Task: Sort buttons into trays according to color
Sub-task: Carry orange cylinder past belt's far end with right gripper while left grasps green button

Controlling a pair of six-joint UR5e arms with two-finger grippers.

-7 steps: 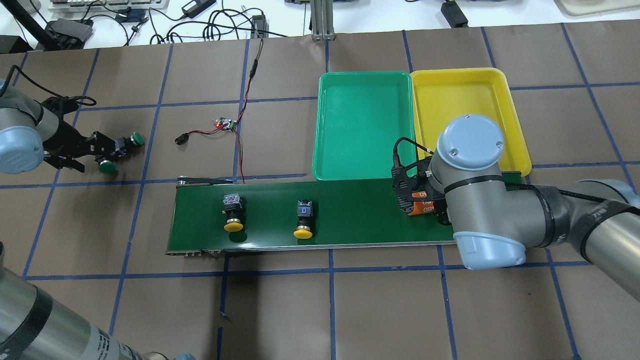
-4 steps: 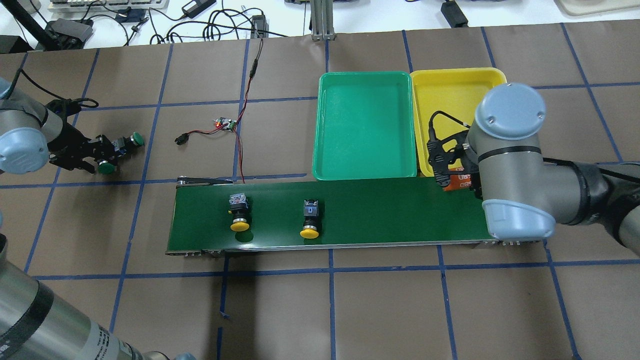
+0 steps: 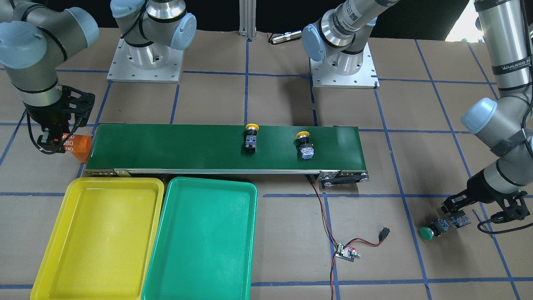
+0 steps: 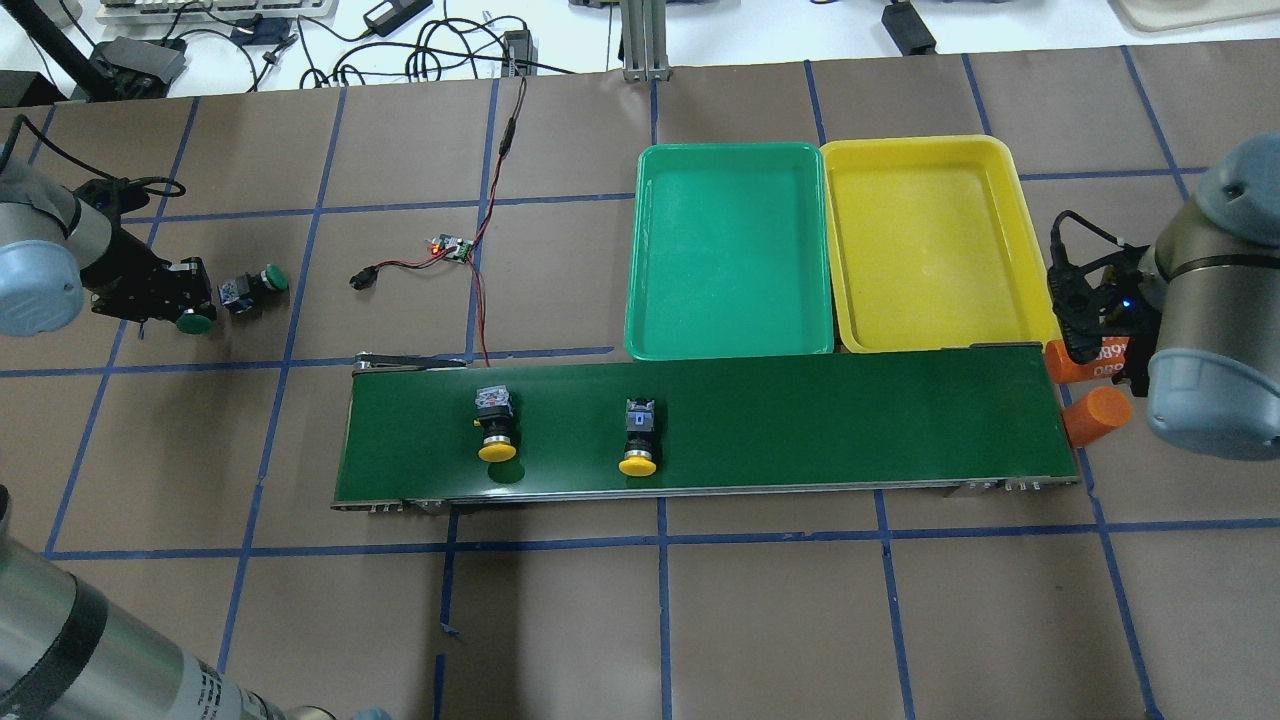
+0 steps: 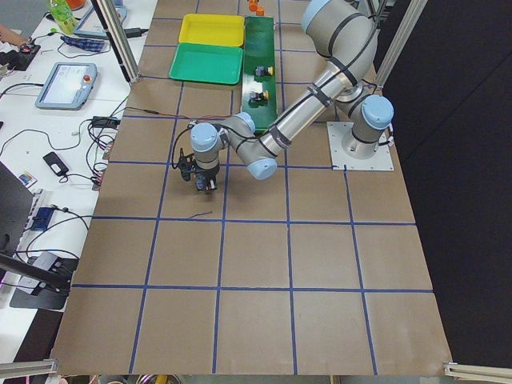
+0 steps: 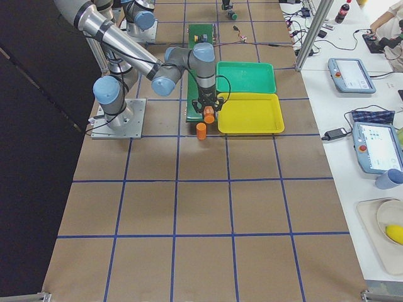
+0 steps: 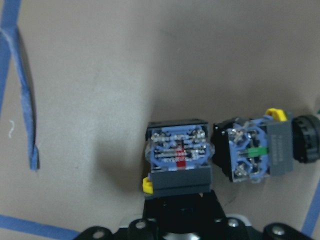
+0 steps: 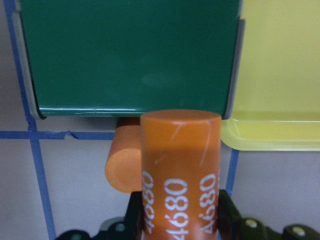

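Two yellow-capped buttons (image 4: 497,420) (image 4: 640,435) lie on the dark-green conveyor belt (image 4: 800,420). At the far left, a green-capped button (image 4: 255,285) lies on the table. Beside it, my left gripper (image 4: 188,300) is shut on another green button (image 7: 177,160), whose cap (image 4: 195,322) shows under the fingers. The green tray (image 4: 730,250) and the yellow tray (image 4: 935,250) sit side by side behind the belt, with nothing in them. My right gripper (image 4: 1100,355) is past the belt's right end, shut on an orange cylinder (image 8: 180,170) marked 4680.
A second orange cylinder (image 4: 1095,415) stands on the table just off the belt's right end. A small circuit board (image 4: 450,247) with red and black wires lies behind the belt's left end. Cables and devices lie along the white bench at the back.
My right arm carried the orange cylinder rightward along the belt and past its end. Both yellow buttons drifted right on the belt. My left gripper closed on its green button.
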